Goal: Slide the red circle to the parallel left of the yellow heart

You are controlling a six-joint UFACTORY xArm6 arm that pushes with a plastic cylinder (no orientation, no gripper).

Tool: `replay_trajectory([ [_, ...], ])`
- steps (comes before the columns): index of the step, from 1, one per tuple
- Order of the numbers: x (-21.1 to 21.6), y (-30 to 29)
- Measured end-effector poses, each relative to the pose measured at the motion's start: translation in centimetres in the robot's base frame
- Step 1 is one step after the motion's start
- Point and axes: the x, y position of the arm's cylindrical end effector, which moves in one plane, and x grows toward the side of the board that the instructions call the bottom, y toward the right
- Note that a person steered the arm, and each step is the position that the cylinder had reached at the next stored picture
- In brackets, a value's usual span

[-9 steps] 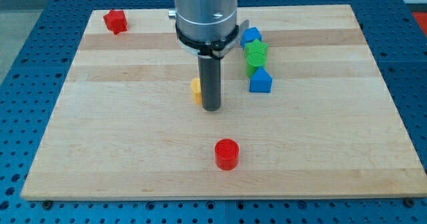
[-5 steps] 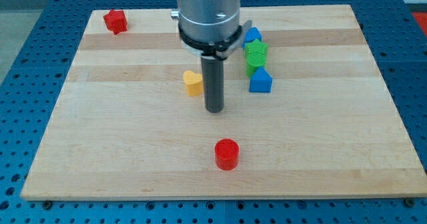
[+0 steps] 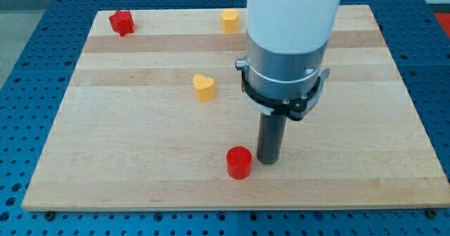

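Note:
The red circle (image 3: 239,162) is a short red cylinder near the view's bottom centre of the wooden board (image 3: 126,138). The yellow heart (image 3: 204,87) lies up and to the left of it, near the board's middle. My tip (image 3: 268,160) is down on the board just to the right of the red circle, close to it; I cannot tell whether they touch. The arm's grey body hides the blue and green blocks behind it.
A red block (image 3: 121,22) sits at the board's top left corner. A second yellow block (image 3: 229,20) sits at the top edge, centre. Blue perforated table surrounds the board.
My tip has moved from beside the yellow heart down and to the right, to the red circle's right side. The arm now covers the blue and green blocks and uncovers the top yellow block.

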Motion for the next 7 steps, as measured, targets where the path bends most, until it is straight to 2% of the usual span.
replay_trajectory([
  [3,2.5,-7.6],
  [5,5.8,-9.2],
  [7,3.2,-11.7],
])
